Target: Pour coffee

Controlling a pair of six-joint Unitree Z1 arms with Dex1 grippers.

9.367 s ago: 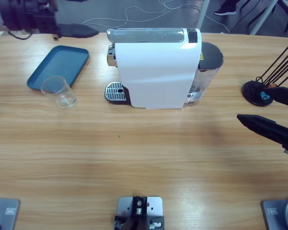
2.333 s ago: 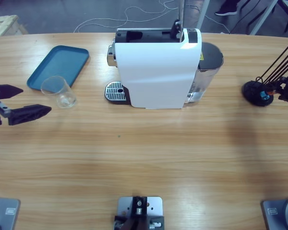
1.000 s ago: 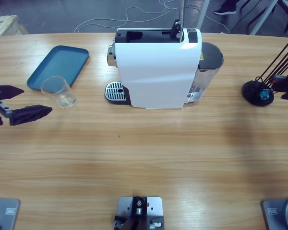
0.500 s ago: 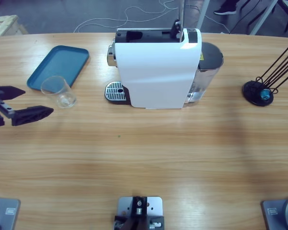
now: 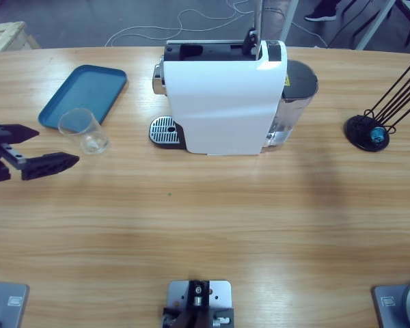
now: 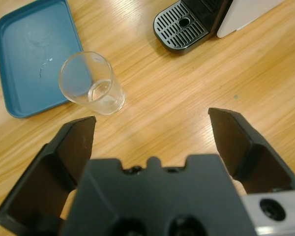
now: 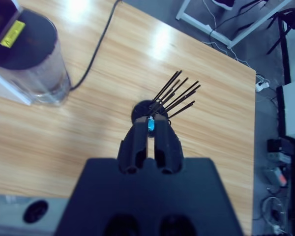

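Your left gripper point(image 5: 29, 149) sits at the left edge of the tabletop point(image 5: 205, 225), its fingers point(image 6: 76, 142) spread wide and released, holding nothing and touching nothing. In the left wrist view the two fingers stand far apart with bare wood between them, and the glass tumbler point(image 6: 91, 83) stands upright just beyond the left finger, near it but clearly apart. From above, the tumbler point(image 5: 83, 130) rests on the wood with its rim overlapping the near edge of the blue tray point(image 5: 89, 89); whether it touches the tray you cannot tell. The tumbler looks clear, with no dark coffee visible in it, only a pale glint at its bottom. To its right stands the white coffee machine point(image 5: 222, 99), with its top lever raised and the slot behind it open, and its round perforated drip tray point(image 5: 164, 130) sticks out on the side facing the tumbler, with nothing standing on it. The dark-lidded water tank point(image 5: 297, 85) is attached to the machine's far side. Your right gripper point(image 7: 147, 142) does not appear in the high view; its wrist view looks down from above the right end of the tabletop, and its fingers point(image 7: 135, 142) are clenched together with only a thin slit between them, grasping nothing. Past their tips lies the black round stand point(image 7: 148, 112) with thin dark rods fanning out of it and a small blue piece at its base; the same stand point(image 5: 367, 132) shows near the right edge from above.
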